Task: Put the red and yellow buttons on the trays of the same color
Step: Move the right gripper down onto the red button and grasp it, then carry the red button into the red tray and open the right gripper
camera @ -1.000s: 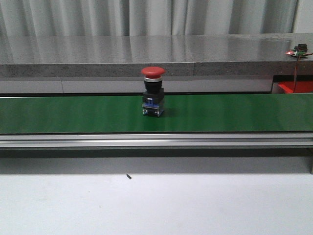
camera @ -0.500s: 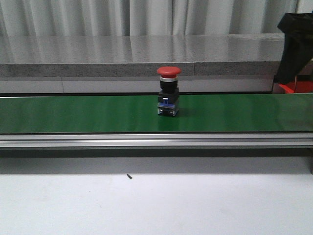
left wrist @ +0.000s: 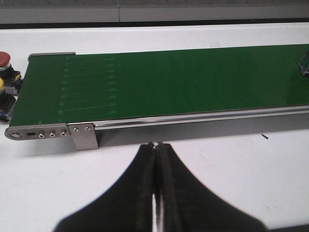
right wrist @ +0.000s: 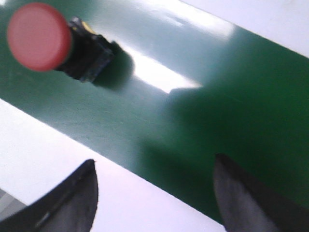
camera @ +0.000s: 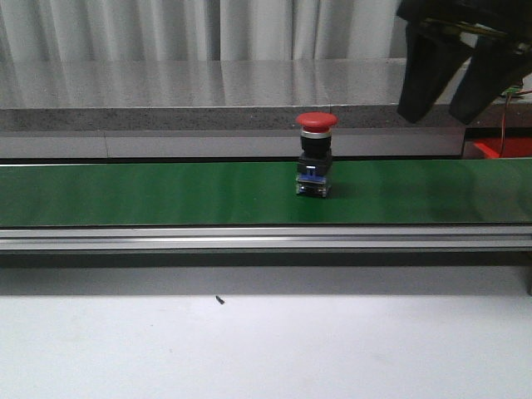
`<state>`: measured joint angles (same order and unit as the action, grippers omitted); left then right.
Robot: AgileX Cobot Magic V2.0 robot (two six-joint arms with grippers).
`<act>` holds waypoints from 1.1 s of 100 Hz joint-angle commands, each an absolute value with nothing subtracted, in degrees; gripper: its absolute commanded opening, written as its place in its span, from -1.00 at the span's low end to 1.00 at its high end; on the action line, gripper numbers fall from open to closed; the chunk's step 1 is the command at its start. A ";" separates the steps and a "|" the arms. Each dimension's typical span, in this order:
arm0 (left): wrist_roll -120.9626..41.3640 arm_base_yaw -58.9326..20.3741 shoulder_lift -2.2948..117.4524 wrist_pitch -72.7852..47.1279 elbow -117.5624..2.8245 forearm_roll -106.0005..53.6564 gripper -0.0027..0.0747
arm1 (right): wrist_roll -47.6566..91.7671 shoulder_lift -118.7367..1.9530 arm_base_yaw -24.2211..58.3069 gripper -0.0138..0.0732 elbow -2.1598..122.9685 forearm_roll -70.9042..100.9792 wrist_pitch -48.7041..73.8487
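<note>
One red mushroom-head button [camera: 316, 155] stands upright on the green conveyor belt [camera: 150, 193], slightly right of the belt's middle in the front view — red cap on top, black body, blue-and-clear contact block at the base. From the button, the right gripper [camera: 453, 75] hangs in the air at about 2 o'clock, above the far end of the belt and clear of it; its two black fingers [camera: 422, 71] are spread wide apart with nothing between them. The right wrist view shows the same red cap beyond the open fingers, with the gripper's shadow on the belt beside it. The left gripper [left wrist: 155, 145] sits over the white table [left wrist: 231, 169] just in front of the belt's aluminium side rail [left wrist: 193, 123], fingers pressed together and empty. At the belt's roller end, a second red-capped button [left wrist: 4, 59] shows at the frame edge — partly cut off. A red tray [camera: 503, 148] sits at 3 o'clock from the button.
</note>
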<state>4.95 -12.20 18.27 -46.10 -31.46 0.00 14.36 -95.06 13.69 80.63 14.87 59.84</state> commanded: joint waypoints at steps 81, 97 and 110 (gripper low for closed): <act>5.15 -12.63 18.73 -42.12 -32.90 -0.35 -0.98 | 19.04 -102.87 20.30 0.41 87.54 12.12 50.22; 5.15 -12.63 18.73 -42.12 -32.90 -0.35 -0.98 | 18.98 -102.95 20.06 -0.15 87.54 12.12 49.53; 5.15 -12.63 18.73 -42.12 -32.90 -0.35 -0.98 | 18.98 -102.66 20.06 -0.44 87.54 12.12 49.59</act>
